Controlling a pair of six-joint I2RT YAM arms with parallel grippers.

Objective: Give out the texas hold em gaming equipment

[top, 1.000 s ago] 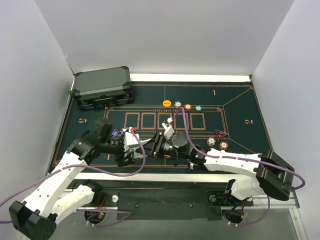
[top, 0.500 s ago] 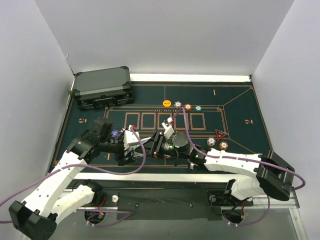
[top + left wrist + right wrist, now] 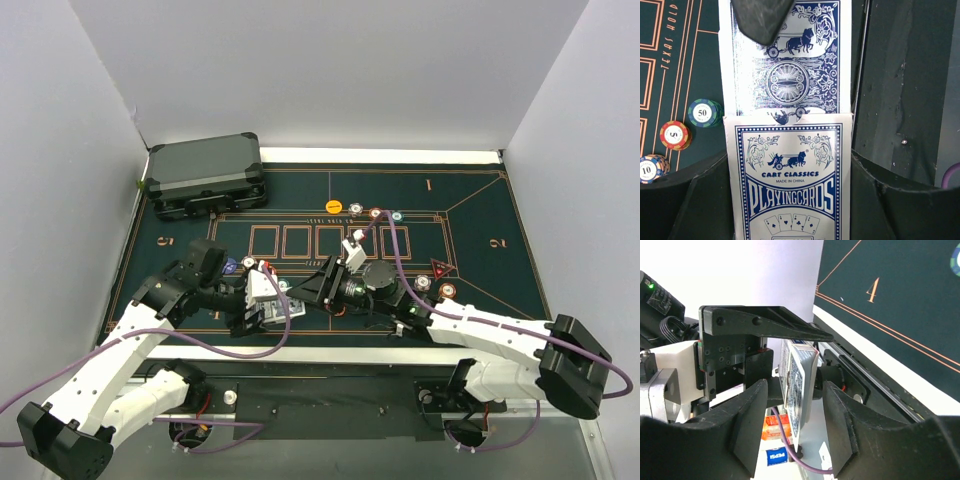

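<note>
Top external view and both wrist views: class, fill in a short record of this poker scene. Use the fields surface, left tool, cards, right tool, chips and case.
surface: dark green poker mat
left tool: shut on card box
cards: blue-backed, sticking out of the box's open end
right tool: open, a finger on either side of the cards
far chips: row of four along the mat's far side
chips by left tool: three, marked 50, 5 and 10
case: dark grey, closed, far left corner

White card box point(image 3: 790, 195) with blue ornate carriage print. Left of the left tool point(image 3: 790, 215): teal chip point(image 3: 704, 113), red-yellow chip point(image 3: 674, 135), blue-orange chip point(image 3: 650, 167); tabletop point(image 3: 685, 60) dark green, orange-lined.
</note>
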